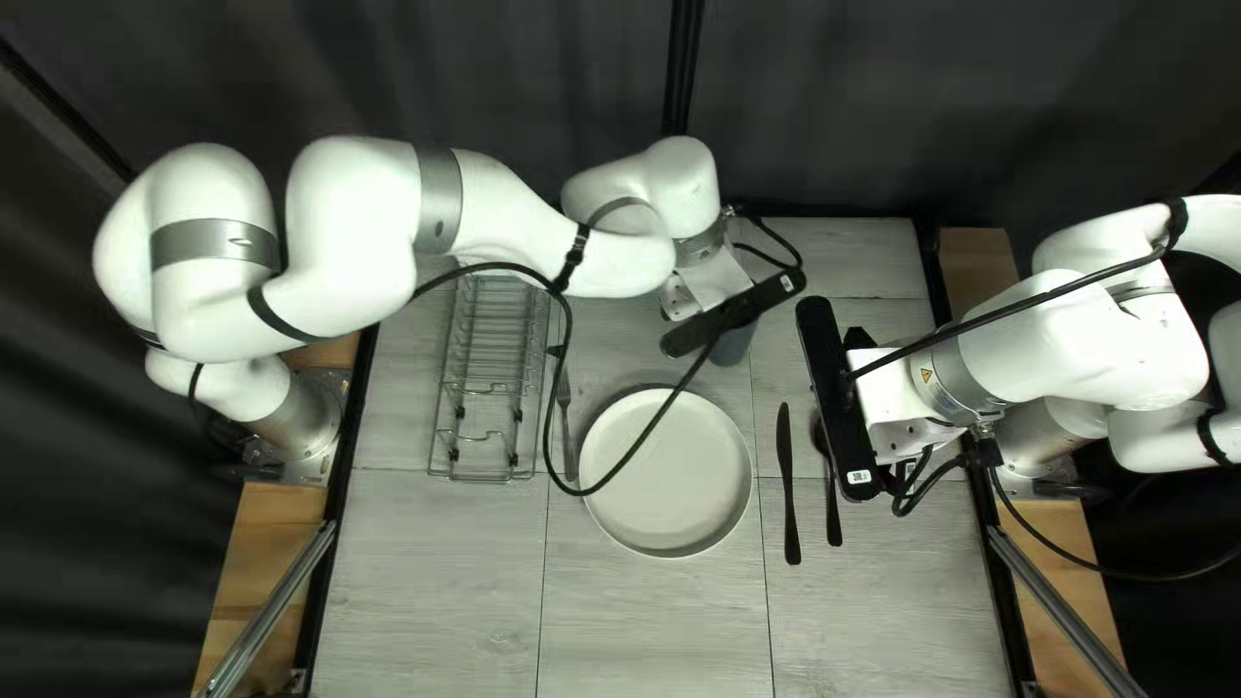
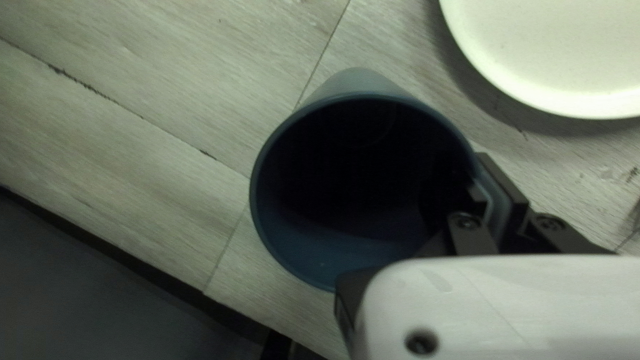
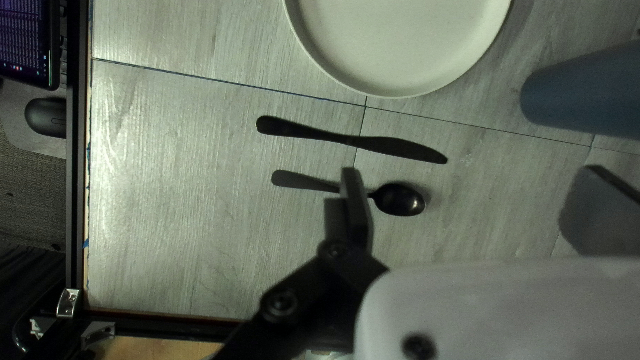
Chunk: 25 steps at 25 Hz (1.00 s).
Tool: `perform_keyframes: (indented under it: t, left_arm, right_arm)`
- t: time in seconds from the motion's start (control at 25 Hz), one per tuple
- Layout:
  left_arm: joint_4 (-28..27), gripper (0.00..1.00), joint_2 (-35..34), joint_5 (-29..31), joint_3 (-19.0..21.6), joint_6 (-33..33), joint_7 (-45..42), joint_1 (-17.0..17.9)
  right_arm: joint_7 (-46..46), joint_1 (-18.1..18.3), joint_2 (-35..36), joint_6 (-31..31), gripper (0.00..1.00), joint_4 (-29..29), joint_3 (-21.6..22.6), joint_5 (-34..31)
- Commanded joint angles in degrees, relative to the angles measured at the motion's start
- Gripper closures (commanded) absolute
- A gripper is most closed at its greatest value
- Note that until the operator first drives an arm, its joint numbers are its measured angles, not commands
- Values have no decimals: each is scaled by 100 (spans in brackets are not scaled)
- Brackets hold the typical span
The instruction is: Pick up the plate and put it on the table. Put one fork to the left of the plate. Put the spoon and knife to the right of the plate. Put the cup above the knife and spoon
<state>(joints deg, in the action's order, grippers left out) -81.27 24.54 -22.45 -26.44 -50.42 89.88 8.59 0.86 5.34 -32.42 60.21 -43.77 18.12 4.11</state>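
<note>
Toward the table's far edge (image 1: pixel 853 233), left gripper (image 1: pixel 733 313) pinches the cup (image 1: pixel 734 347); right gripper (image 1: pixel 838 398) is empty. Only top left view shows fork (image 1: pixel 564 392).

No wording can be read with certainty. The right arm (image 1: pixel 1073 339) bears 1 yellow triangular warning sign (image 1: pixel 926 375) on its grey collar (image 1: pixel 953 384); the inner symbol is too small to resolve. A white label (image 1: pixel 859 477) with dark print is fixed near the lower end of the long black housing (image 1: pixel 834 388) on the same arm. In the right wrist view, a screen (image 3: pixel 23 40) displays rows of small characters, too fine to make out.
</note>
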Motion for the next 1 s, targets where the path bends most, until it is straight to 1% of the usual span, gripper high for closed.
perform_keyframes:
  t: [0.04,0.16,0.44,0.56,0.64,0.68,0.72,0.8,0.84,0.88,1.0]
  left_arm:
    - [-158,100,156,-5,41,-37,32,-14]
    - [-138,100,142,12,40,-39,70,-17]
    - [-452,100,454,-46,123,-115,183,-109]
    - [-484,100,500,-33,131,-126,199,-110]
    - [-495,95,518,-19,131,-139,204,-107]
    - [-493,74,521,-15,132,-137,209,-106]
    - [-490,40,535,-12,135,-142,221,-110]
    - [-473,46,555,-24,145,-133,241,-119]
    - [-446,4,545,-44,153,-128,259,-127]
    - [-425,0,530,-70,160,-114,264,-136]
    - [-240,0,261,10,82,-153,172,-63]
  right_arm:
    - [0,0,0,0,0,0,0,0]
    - [0,0,0,0,0,0,0,0]
    - [0,0,0,0,0,0,0,0]
    - [0,0,0,0,0,0,0,0]
    - [0,0,0,0,0,0,0,0]
    - [0,0,0,0,0,0,0,0]
    - [0,0,0,0,0,0,0,0]
    - [0,0,0,0,0,0,0,0]
    - [0,0,0,0,0,0,0,0]
    - [0,0,0,0,0,0,0,0]
    - [0,0,0,0,0,0,0,0]
